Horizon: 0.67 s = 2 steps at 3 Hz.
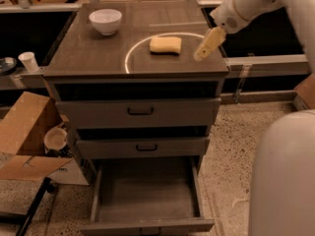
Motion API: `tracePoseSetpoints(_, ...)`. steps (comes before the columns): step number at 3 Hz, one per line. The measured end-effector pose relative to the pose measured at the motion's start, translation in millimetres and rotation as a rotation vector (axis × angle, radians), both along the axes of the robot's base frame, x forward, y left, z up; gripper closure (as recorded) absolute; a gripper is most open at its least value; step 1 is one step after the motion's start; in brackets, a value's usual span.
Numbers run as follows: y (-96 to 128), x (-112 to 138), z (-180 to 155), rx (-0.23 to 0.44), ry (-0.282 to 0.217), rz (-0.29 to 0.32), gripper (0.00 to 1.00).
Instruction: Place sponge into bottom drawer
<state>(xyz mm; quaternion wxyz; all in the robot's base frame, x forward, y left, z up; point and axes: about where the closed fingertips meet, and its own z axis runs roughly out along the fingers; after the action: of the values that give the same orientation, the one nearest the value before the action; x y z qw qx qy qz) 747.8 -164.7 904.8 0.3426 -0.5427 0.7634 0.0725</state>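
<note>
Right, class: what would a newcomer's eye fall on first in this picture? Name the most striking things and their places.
The pale yellow rectangular sponge lies on the grey-brown cabinet top, with the robot's gripper hovering just right of it in the view. Below, the deep bottom drawer stands pulled open; a round white bowl sits at the top's back left.

Open air above the cabinet top [88,58], broken only by the sponge [165,44] right of center and a white bowl [105,21] at the back left, well apart. Just right of the sponge, not touching it: the gripper [199,56], above the top's right edge. Below, the bottom drawer [147,225] pulled out, open from above. Over its rear, the fronts of the 2 upper drawers [140,113]. Hemmed in left by a cardboard box [24,132], right by the robot's pale body [283,176].
</note>
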Motion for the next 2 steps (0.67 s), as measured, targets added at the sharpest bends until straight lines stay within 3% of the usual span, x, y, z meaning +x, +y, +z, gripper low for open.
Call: tracePoseSetpoints(2,52.7,54.1,-20.1,0.112,-0.019,0.029,0.00)
